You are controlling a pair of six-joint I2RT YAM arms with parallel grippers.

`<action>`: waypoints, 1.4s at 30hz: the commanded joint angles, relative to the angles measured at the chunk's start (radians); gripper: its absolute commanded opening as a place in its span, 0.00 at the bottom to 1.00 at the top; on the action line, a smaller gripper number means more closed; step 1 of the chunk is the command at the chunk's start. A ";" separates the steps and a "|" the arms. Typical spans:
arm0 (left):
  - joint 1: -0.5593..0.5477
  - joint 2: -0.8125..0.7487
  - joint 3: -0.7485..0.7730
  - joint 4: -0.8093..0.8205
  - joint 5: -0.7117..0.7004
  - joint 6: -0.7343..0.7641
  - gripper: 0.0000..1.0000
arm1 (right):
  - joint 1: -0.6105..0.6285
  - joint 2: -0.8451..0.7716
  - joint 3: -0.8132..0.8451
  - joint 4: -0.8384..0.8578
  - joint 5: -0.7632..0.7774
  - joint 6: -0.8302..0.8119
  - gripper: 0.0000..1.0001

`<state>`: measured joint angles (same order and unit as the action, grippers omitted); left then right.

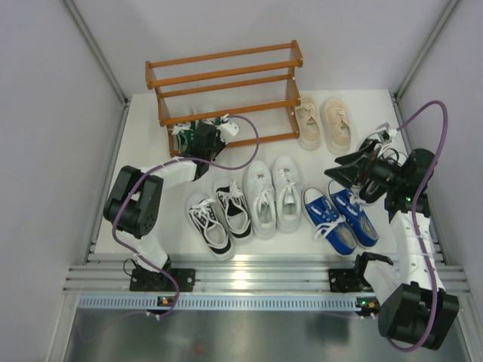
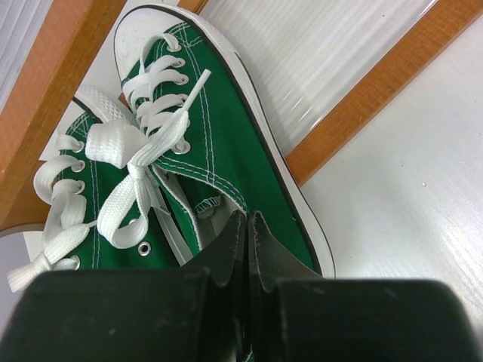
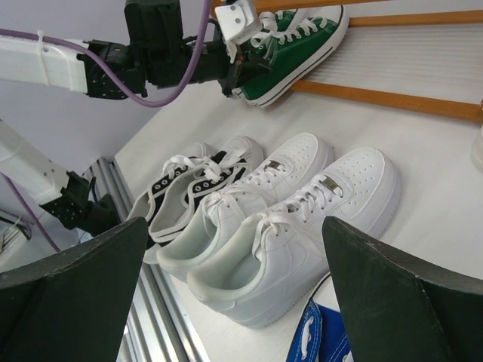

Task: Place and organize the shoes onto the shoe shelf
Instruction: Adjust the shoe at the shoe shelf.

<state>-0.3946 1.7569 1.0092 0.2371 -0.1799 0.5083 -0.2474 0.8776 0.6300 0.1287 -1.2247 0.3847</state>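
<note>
text i can read: none, in any of my views
white shoes (image 3: 302, 219): a small metal tag (image 3: 330, 183) sits at the front of each one's laces, and any mark on it is too small for me to make out

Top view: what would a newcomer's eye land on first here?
The green sneakers, pinched at the heel by the shut left tool at the lowest rails of the shelf. Then the right tool, wide open beside the blue sneakers in the front row.
</note>
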 commanded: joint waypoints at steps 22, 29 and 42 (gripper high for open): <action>0.023 0.075 0.150 0.005 -0.113 -0.414 0.00 | -0.023 0.023 0.040 0.028 -0.007 -0.043 1.00; 0.023 0.081 0.151 0.005 -0.081 -0.470 0.15 | -0.023 0.023 0.043 0.023 -0.007 -0.047 0.99; 0.023 -0.082 0.126 -0.071 0.031 -0.544 0.50 | -0.024 0.018 0.045 0.020 -0.009 -0.049 1.00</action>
<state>-0.3744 1.7710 1.1275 0.1532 -0.1925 0.0074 -0.2539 0.9001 0.6300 0.1215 -1.2243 0.3626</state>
